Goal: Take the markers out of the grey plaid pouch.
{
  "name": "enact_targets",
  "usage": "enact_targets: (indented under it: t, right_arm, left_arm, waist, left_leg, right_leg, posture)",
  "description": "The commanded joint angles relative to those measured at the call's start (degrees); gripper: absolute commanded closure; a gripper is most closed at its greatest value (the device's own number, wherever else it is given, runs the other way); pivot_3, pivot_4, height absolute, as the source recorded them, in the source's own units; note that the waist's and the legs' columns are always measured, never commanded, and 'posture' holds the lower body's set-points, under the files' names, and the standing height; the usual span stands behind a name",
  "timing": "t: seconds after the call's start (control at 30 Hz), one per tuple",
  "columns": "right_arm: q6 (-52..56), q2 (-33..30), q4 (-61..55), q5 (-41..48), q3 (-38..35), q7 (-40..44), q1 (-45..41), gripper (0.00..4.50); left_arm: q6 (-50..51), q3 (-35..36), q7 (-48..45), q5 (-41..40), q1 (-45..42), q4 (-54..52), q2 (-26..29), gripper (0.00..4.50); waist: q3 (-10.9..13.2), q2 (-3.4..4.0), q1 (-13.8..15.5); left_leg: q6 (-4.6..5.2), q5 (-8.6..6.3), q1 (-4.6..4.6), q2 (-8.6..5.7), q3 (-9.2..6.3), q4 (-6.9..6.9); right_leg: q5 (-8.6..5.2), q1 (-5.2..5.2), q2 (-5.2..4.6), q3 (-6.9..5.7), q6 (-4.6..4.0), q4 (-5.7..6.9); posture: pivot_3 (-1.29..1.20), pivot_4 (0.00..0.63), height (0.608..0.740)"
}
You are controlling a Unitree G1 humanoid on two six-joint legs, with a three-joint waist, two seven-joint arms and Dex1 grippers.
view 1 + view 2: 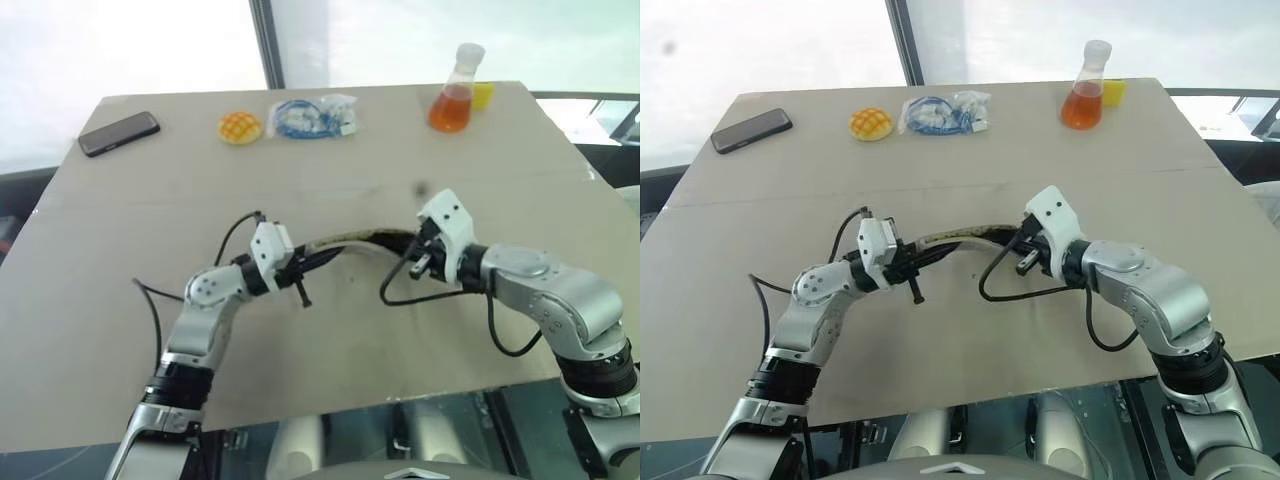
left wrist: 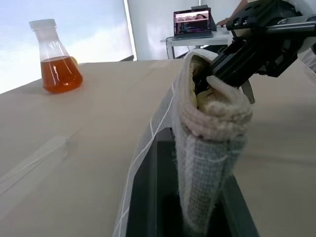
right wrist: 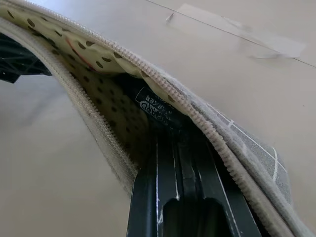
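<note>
Pouch (image 1: 350, 240) hangs from the left gripper above the table (image 1: 120, 260) centre, zipper open. Left gripper (image 1: 318, 258) pinches its 9 o'clock end; right gripper (image 1: 413, 246) reaches inside at the 3 o'clock end. Flask (image 1: 452, 100) stands at 1 o'clock.

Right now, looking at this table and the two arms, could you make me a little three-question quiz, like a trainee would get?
1. True or false: the grey plaid pouch hangs between the left gripper and the right gripper, each pinching one end.
2. Which thing stands nearest the far right corner of the table?
A. the flask of orange liquid
B. the phone
C. the clear bag with blue cable
3. Fill in: between the phone and the clear bag lies a round yellow ____.

Key: 1 false; 2 A; 3 bun. The pouch's mouth gapes, showing spotted lining; no markers lie on the table.
</note>
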Motion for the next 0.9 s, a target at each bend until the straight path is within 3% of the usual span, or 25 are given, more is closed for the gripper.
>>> enact_targets:
  t: [0.03, 0.13, 0.23, 0.3, 0.57, 0.8, 0.9]
  right_arm:
    - [-7.6, -5.9, 0.8, -8.5, 9.6, 5.5, -2.9, 4.42]
    - [-11.9, -12.3, -1.8, -11.0, 13.2, 13.5, -4.9, 4.42]
    - [-16.2, -16.9, -2.0, -17.9, 17.2, 15.9, -6.1, 3.19]
    - [-19.7, -18.0, -1.2, -22.5, 20.5, 17.1, -6.2, 2.96]
    - [-24.9, -10.1, 7.5, -33.0, 25.0, 17.2, -9.0, 2.96]
    - [-40.0, 5.3, 32.9, -43.3, 26.3, 4.5, -12.4, 2.96]
    - [-46.9, 9.0, 42.1, -45.5, 26.0, 1.6, -12.4, 2.96]
  left_arm:
    - [7.1, 0.5, -1.8, -6.3, 0.6, -5.7, 0.2, 4.5]
    - [13.9, 1.2, -3.0, -10.2, 0.8, -6.1, 0.5, 4.5]
    - [17.6, 1.7, -3.9, -11.7, 1.0, -4.3, 0.6, 4.5]
    - [20.5, 2.4, -3.7, -13.1, 0.9, -3.0, 0.1, 4.5]
    - [26.5, 4.0, -4.0, -15.1, -0.6, 0.3, -1.1, 4.5]
    - [28.6, 2.8, -5.6, -14.7, -0.4, -0.6, -1.8, 4.5]
    - [29.2, 2.5, -5.6, -14.6, 0.3, -1.6, -2.2, 4.5]
  waist:
    - [0.0, 0.02, -0.1]
    - [0.0, 0.02, 0.1]
    - [0.0, 0.02, 0.0]
    - [0.0, 0.01, 0.0]
    - [0.0, 0.0, -0.1]
    - [0.0, -0.06, -0.4]
    - [0.0, -0.06, -0.8]
  left_leg:
    - [0.0, 0.0, 0.0, 0.0, 0.01, 0.01]
    - [0.0, 0.0, -0.01, -0.01, 0.0, 0.01]
    - [0.0, 0.0, -0.01, -0.01, 0.0, 0.0]
    - [0.0, 0.0, 0.0, 0.0, -0.01, 0.01]
    - [-0.02, 0.01, 0.02, 0.03, 0.01, 0.07]
    - [-0.03, 0.01, 0.03, 0.04, 0.01, 0.07]
    - [-0.03, 0.02, 0.01, 0.04, 0.01, 0.05]
  right_leg:
    - [-0.03, 0.0, 0.0, 0.0, 0.0, 0.0]
    - [-0.14, -0.01, -0.03, 0.01, -0.18, -0.03]
    - [-0.14, -0.02, -0.01, 0.02, -0.17, -0.02]
    - [-0.14, -0.01, 0.01, 0.01, -0.17, -0.03]
    - [-0.14, -0.01, 0.06, 0.02, -0.17, 0.0]
    - [-0.13, -0.01, 0.09, 0.03, -0.17, 0.03]
    - [0.03, -0.01, 0.09, 0.03, -0.03, 0.03]
  posture:
    - [0.0, 0.15, 0.74]
    - [0.0, 0.15, 0.74]
    - [0.0, 0.15, 0.74]
    - [0.0, 0.15, 0.74]
    - [0.0, 0.15, 0.74]
    - [0.0, 0.15, 0.74]
    - [0.0, 0.15, 0.74]
